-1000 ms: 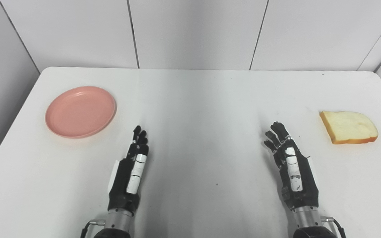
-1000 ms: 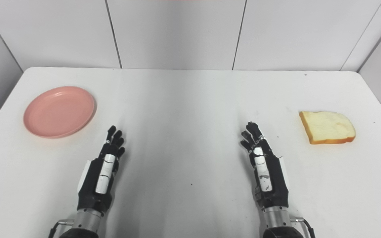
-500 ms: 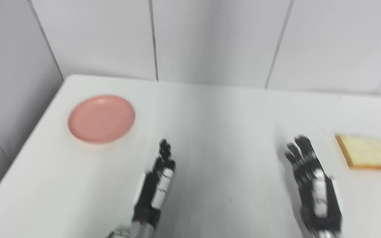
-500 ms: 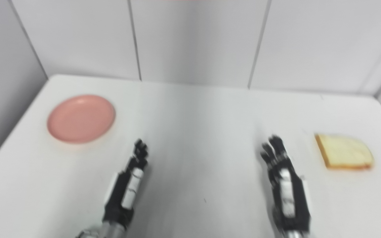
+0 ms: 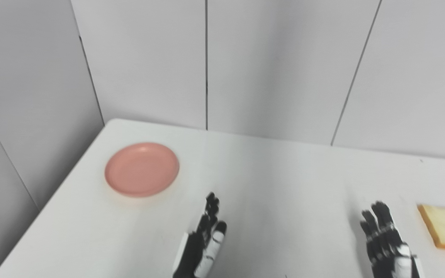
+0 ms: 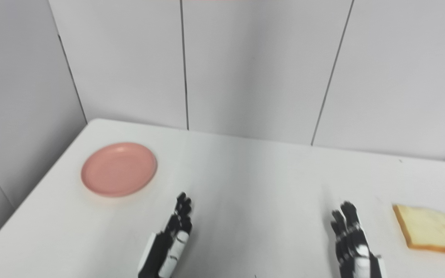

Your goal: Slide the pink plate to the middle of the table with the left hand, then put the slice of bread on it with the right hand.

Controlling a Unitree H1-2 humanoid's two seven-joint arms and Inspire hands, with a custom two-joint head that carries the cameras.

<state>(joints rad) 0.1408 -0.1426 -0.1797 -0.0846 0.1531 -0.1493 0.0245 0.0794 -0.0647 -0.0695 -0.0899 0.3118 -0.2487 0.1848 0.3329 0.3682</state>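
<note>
Both things well clear: pink plate point(image 5: 141, 169) beyond left hand point(image 5: 202, 247), bread point(image 6: 431, 229).

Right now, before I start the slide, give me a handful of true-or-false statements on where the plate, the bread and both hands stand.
1. The pink plate lies on the left part of the table. True.
2. The slice of bread is already on the plate. False: it lies on the bare table at the far right, well apart from the plate.
3. The left hand is pressing on the plate. False: it is open near the table's front, short of the plate and not touching it.
4. The right hand holds nothing. True: its fingers are spread and the bread lies apart to its right.
5. The plate is bare. True.
</note>
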